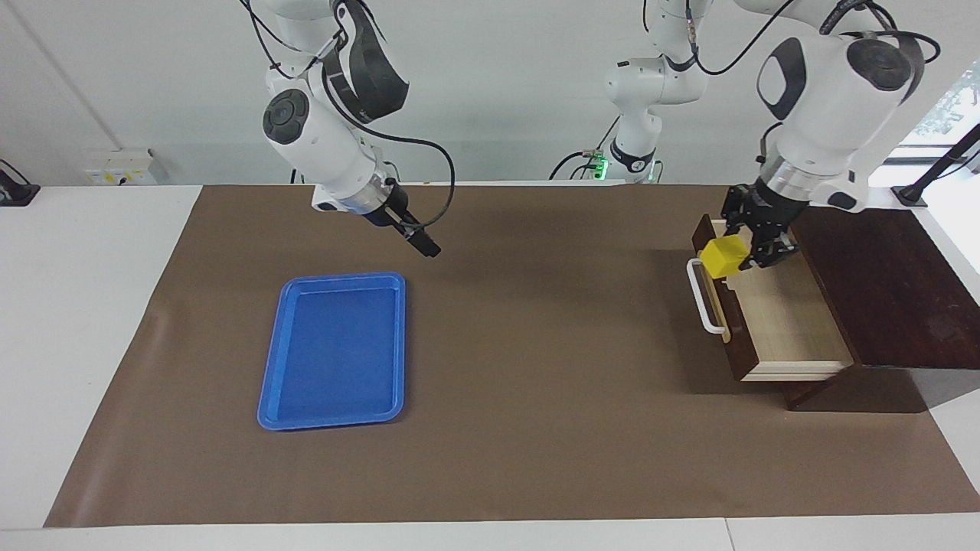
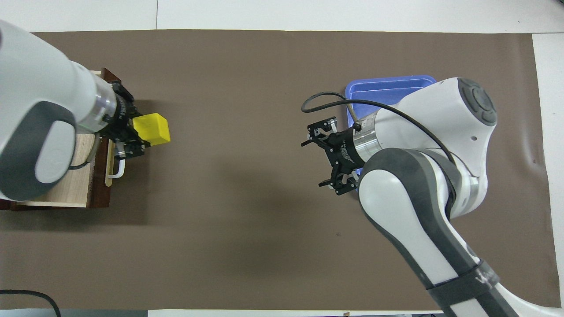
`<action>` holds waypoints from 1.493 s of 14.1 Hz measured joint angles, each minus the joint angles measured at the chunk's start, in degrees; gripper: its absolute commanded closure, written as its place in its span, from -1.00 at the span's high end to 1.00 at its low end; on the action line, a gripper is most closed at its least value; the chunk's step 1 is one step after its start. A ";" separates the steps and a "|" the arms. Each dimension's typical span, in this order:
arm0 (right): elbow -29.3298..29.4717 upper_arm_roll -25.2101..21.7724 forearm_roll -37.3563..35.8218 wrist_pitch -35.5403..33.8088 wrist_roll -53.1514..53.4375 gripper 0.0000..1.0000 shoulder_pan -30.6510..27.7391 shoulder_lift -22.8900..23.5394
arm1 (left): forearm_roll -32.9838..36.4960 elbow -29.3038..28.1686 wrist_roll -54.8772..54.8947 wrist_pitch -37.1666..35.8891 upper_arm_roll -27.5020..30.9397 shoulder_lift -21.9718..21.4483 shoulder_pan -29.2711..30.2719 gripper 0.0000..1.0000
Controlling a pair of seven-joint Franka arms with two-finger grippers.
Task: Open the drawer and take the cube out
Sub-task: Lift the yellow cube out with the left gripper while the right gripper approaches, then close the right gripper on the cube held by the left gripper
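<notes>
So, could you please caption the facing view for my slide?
Left pincer lifts the yellow cube above the open wooden drawer; right pincer hangs open near the blue tray.

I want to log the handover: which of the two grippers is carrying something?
The left gripper, shut on the yellow cube over the open drawer. The right gripper hangs open and empty beside the blue tray.
</notes>
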 measured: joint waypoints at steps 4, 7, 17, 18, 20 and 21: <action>-1.26 0.01 7.43 6.55 3.46 1.00 2.92 1.57 | 0.00 -3.93 -12.39 6.19 -0.04 1.40 -10.16 -1.00; -1.55 -0.23 11.77 7.14 3.54 1.00 2.88 2.94 | 0.00 -5.08 -16.91 8.19 0.04 1.63 -13.37 -1.00; 3.65 -0.03 17.94 4.95 3.12 1.00 3.48 9.75 | 0.00 -6.01 -20.91 9.66 0.11 2.04 -17.50 -1.00; 4.11 -0.07 17.94 4.54 3.01 1.00 3.48 10.05 | 0.00 -6.04 -20.91 9.69 0.13 2.09 -17.78 -1.00; 4.43 -0.03 17.94 4.38 2.86 1.00 3.64 10.42 | 0.00 -6.04 -20.99 9.82 0.09 2.12 -18.11 -1.00; 4.44 0.00 17.94 4.32 2.66 1.00 3.91 10.56 | 0.00 -6.04 -21.00 9.87 0.10 2.12 -18.15 -1.00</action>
